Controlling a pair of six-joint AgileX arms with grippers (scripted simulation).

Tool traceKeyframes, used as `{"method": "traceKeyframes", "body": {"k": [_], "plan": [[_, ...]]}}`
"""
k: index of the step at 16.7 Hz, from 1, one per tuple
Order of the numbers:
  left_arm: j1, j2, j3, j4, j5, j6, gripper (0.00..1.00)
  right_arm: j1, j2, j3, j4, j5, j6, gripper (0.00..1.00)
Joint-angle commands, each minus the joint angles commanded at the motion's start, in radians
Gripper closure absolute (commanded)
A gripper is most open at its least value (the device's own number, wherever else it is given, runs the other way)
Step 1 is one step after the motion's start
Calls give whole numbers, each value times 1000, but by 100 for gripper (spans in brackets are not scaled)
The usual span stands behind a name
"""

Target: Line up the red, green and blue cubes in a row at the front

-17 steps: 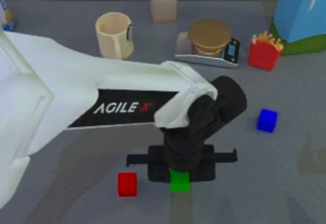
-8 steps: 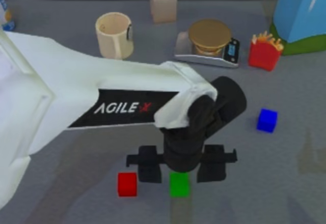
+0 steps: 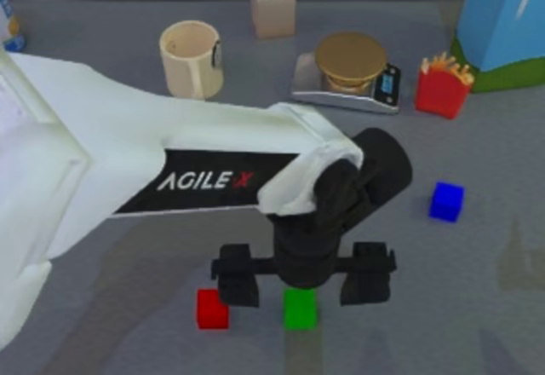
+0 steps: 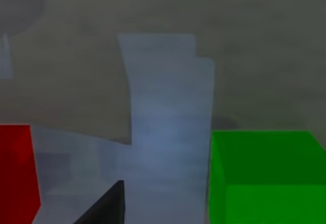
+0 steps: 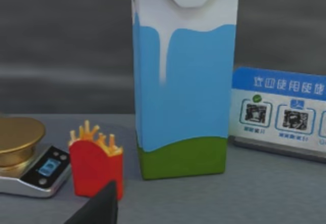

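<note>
our left arm (image 3: 128, 170) spans the table from the top view's left, reaching over the front middle. at the far right stands the blue-and-white milk carton (image 5: 184, 76), with the red fries carton (image 3: 443, 85) just beside it, then the kitchen scale (image 3: 349, 72), the cream mug (image 3: 192, 58) and a small brown box (image 3: 272, 4) along the back. our right arm is parked out of the top view; its wrist camera looks toward the milk carton, and we cannot tell how its fingers stand.

our left gripper (image 3: 302, 279) hovers at the front with its fingers spread wide, holding nothing. the green cube (image 3: 300, 308) sits on the table just in front of it, between the finger lines, apparently set down. the red cube (image 3: 212, 308) lies near it to the left, level with it. the blue cube (image 3: 447, 201) rests well apart, further back on the right.

to do this step well, we judge we should lift straight up so neither finger nudges green or red, then bring blue to the right of green, matching the red-green gap and keeping the same front line.
</note>
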Motion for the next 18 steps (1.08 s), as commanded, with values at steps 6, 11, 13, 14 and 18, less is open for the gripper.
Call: {"method": "traceKeyframes", "body": {"k": [6, 11, 13, 14, 18], "plan": [[-3, -38, 79, -122, -1, -1, 0, 0, 0, 0, 0, 0, 0, 0], [11, -90, 160, -250, -1, -10, 0, 0, 0, 0, 0, 0, 0, 0], [11, -90, 160, -250, -1, -10, 0, 0, 0, 0, 0, 0, 0, 0], [7, -87, 158, -247, -1, -9, 0, 0, 0, 0, 0, 0, 0, 0], [46, -148, 99, -209, -4, -1, 0, 15, 60, 59, -41, -3, -37, 0]]}}
